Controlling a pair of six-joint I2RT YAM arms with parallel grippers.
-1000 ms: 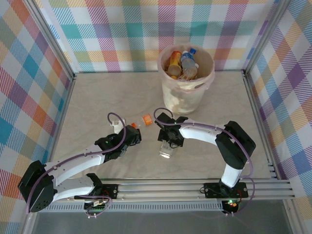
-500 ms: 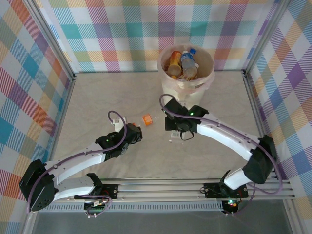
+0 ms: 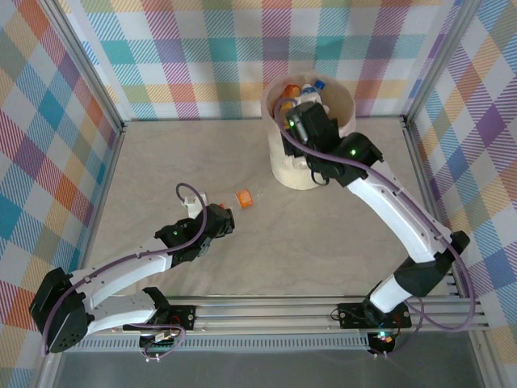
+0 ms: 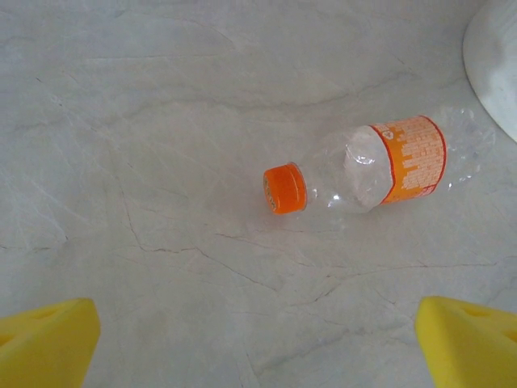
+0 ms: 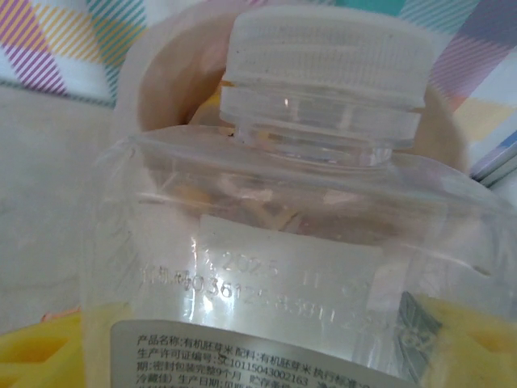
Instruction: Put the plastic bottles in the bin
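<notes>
A crushed clear bottle (image 4: pixel 380 166) with an orange cap and orange label lies on its side on the table, also seen from above (image 3: pixel 242 197). My left gripper (image 4: pixel 258 347) hovers just short of it, open, with nothing between its yellow fingers (image 4: pixel 44 339). My right gripper (image 3: pixel 303 121) is raised over the near rim of the cream bin (image 3: pixel 291 166). It is shut on a clear white-capped bottle (image 5: pixel 307 242), cap pointing at the bin's rim (image 5: pixel 141 89). Other bottles (image 3: pixel 288 103) lie inside the bin.
Checked walls enclose the marbled table (image 3: pixel 161 162) on three sides, and a metal rail (image 3: pixel 323 311) runs along the near edge. The bin's curved wall (image 4: pixel 494 56) shows just beyond the lying bottle.
My right arm has lifted the white-capped bottle from the middle of the table and carried it up over the bin. The left arm and the orange-capped bottle have stayed put.
</notes>
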